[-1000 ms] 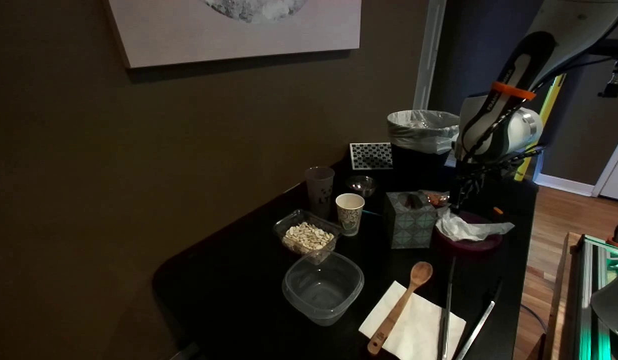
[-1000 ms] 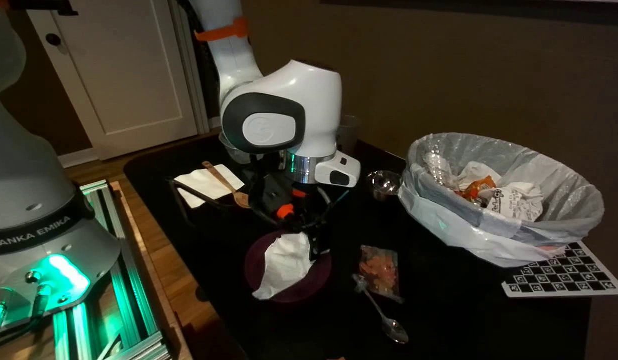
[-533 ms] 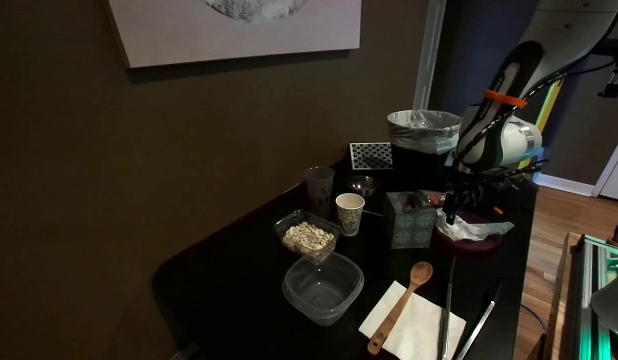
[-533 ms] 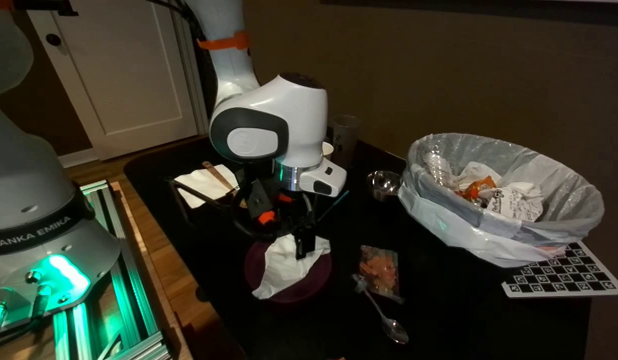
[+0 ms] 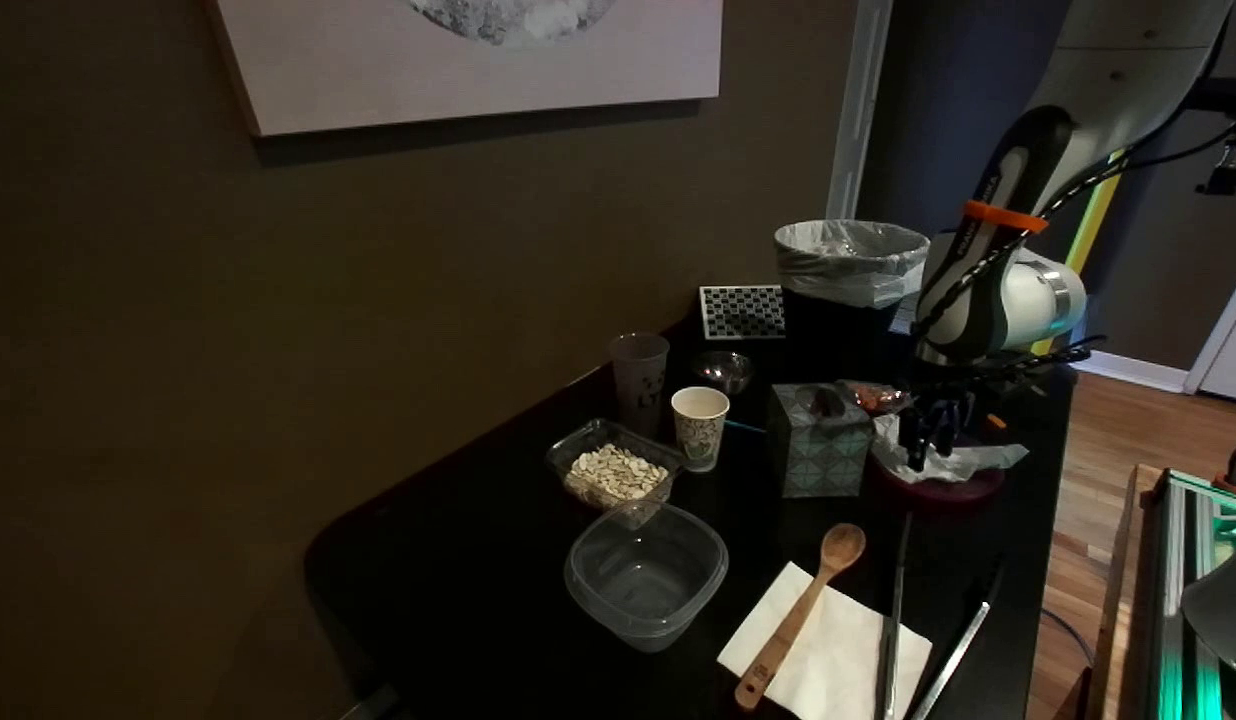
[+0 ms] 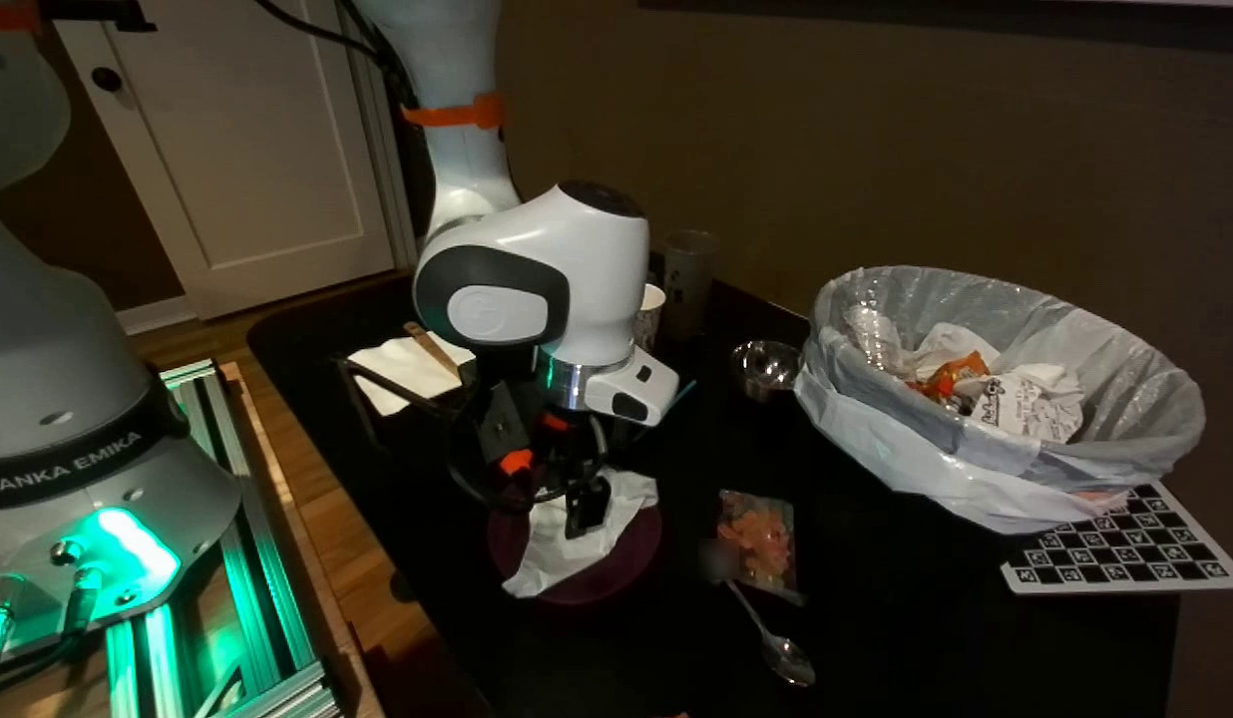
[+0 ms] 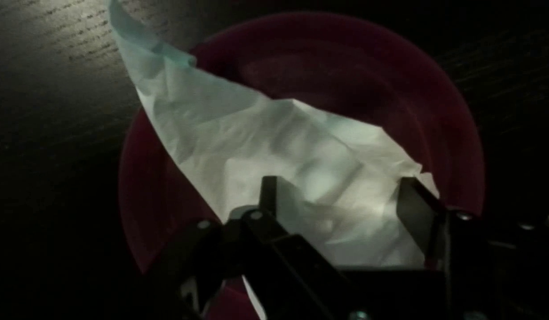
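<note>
A crumpled white tissue (image 7: 256, 146) lies across a dark red plate (image 7: 456, 133) and hangs over its rim. My gripper (image 7: 338, 182) is open over the tissue, its fingers apart with nothing held between them. The fingertips point down and look close to the tissue; I cannot tell whether they touch it. In both exterior views the gripper (image 5: 928, 450) (image 6: 587, 509) is over the plate (image 5: 948, 492) (image 6: 621, 573), in front of part of the tissue (image 5: 983, 460) (image 6: 552, 558).
A patterned tissue box (image 5: 823, 455) stands beside the plate. A lined trash bin (image 6: 876, 429), metal bowl (image 6: 766, 369), bag of orange pieces (image 6: 756, 543) and metal spoon (image 6: 786, 658) are nearby. Tongs (image 5: 953, 655), a wooden spoon (image 5: 798, 620) and a clear container (image 5: 646, 575) lie further off.
My gripper has come down and shifted over the middle of the tissue and plate. The tissue, plate and surrounding objects look unmoved.
</note>
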Robot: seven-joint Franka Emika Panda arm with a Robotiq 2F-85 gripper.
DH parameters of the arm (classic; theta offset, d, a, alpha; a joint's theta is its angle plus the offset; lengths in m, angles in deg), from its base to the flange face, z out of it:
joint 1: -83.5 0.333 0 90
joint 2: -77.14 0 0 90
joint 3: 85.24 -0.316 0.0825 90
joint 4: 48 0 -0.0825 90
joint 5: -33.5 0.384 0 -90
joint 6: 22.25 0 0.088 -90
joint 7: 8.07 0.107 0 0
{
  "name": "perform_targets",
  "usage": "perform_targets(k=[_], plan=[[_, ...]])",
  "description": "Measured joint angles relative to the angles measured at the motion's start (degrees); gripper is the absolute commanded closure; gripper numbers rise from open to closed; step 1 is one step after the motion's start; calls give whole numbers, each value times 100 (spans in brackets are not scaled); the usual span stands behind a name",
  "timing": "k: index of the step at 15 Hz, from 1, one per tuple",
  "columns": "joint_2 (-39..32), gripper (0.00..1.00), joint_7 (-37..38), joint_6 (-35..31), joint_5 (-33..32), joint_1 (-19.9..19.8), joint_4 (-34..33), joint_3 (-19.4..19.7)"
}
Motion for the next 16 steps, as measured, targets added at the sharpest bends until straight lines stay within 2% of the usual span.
perform_targets(k=[5, 7, 16], plan=[[-64, 97, 0, 0, -20, 0, -19, 44], [-28, 100, 0, 0, -41, 18, -32, 107], [485, 100, 7, 0, -326, 234, -17, 559]])
